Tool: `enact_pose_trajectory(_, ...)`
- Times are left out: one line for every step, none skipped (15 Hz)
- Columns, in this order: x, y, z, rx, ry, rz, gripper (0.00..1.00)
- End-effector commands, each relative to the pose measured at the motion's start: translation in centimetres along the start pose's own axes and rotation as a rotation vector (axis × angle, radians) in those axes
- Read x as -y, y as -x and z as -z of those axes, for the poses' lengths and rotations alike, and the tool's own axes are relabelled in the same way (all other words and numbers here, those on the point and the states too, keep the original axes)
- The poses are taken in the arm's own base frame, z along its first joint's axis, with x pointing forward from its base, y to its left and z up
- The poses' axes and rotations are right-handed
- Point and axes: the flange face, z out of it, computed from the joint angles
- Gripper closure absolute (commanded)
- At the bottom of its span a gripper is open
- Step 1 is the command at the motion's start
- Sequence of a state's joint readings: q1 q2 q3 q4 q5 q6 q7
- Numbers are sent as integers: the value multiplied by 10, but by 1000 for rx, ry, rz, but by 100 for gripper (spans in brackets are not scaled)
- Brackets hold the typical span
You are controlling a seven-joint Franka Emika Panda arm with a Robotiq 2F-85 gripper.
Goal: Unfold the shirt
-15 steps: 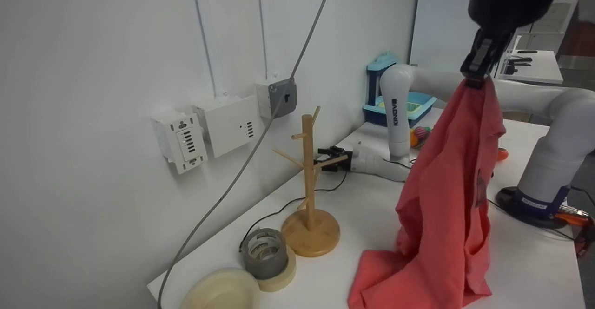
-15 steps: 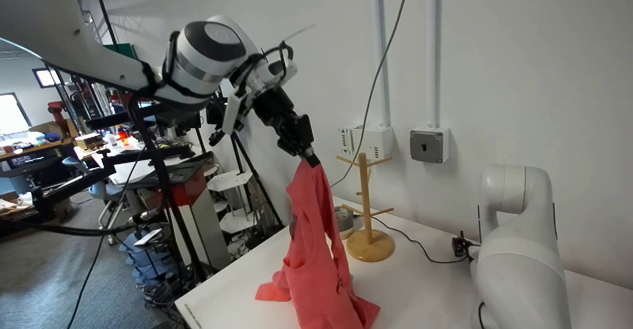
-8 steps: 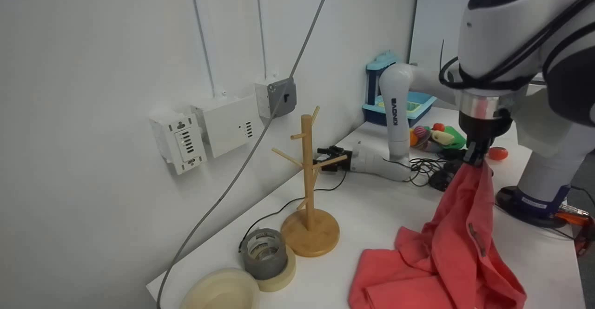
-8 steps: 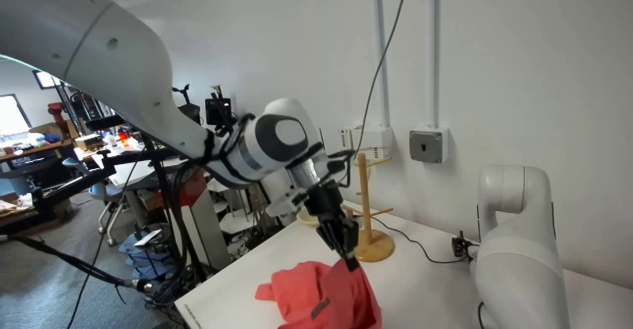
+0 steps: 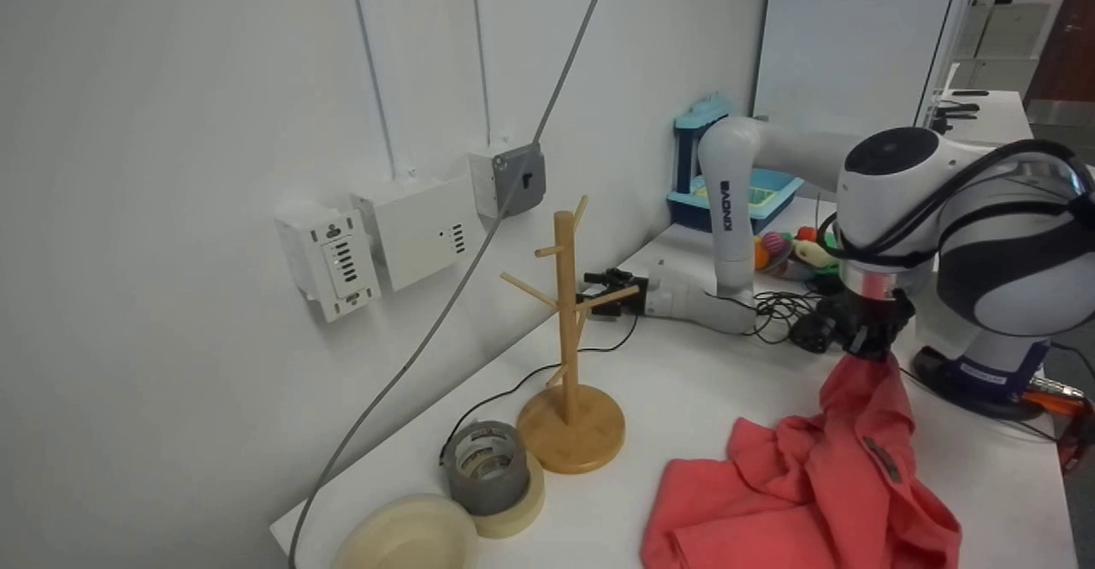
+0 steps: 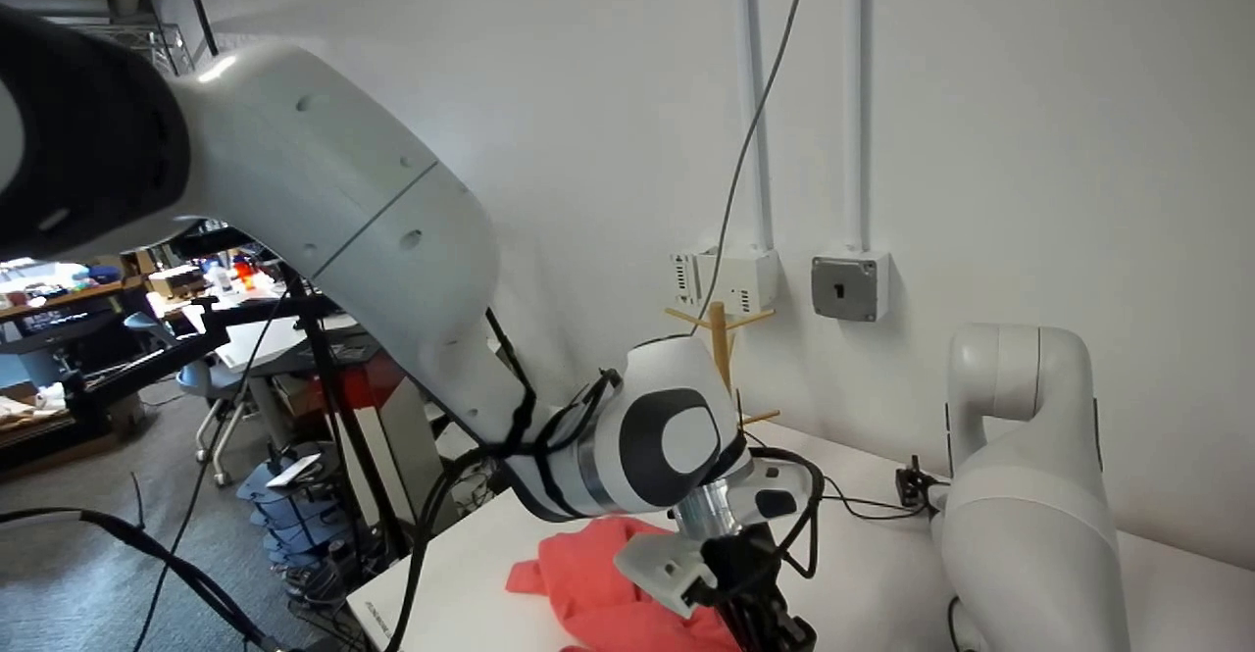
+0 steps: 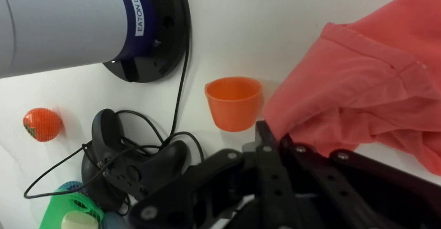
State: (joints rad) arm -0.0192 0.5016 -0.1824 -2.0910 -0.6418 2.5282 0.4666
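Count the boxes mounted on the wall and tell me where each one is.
3. In an exterior view, left to right: a narrow white box, a wider white box and a grey-faced box. All three show in both exterior views. Others could be hidden behind the robot arm.

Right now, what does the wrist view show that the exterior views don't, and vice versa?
Only the wrist view: the orange cup. Only the exterior views, both of them: the wooden peg stand and the grey wall box. Shared by all: the white tabletop, the coral-red shirt and the claw, which the wrist view shows shut on a fold of that shirt.
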Motion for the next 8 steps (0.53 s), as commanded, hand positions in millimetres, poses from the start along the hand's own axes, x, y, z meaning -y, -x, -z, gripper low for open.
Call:
enact_pose_trajectory(3,-17,-12,-10,12,-20,69)
enact_pose_trajectory(4,-16,-11,2,8,-10,63)
enact_pose_trajectory(5,-15,-7,10,3,-3,54)
enact_pose_trajectory(6,-12,-2,25,-3,7,47)
enact_pose_trajectory(7,-7,6,45,-10,15,38)
enact_pose_trajectory(7,-4,12,54,-4,18,32)
enact_pose_trajectory(7,0,22,60,6,21,25)
enact_pose_trajectory(7,4,30,62,6,29,16)
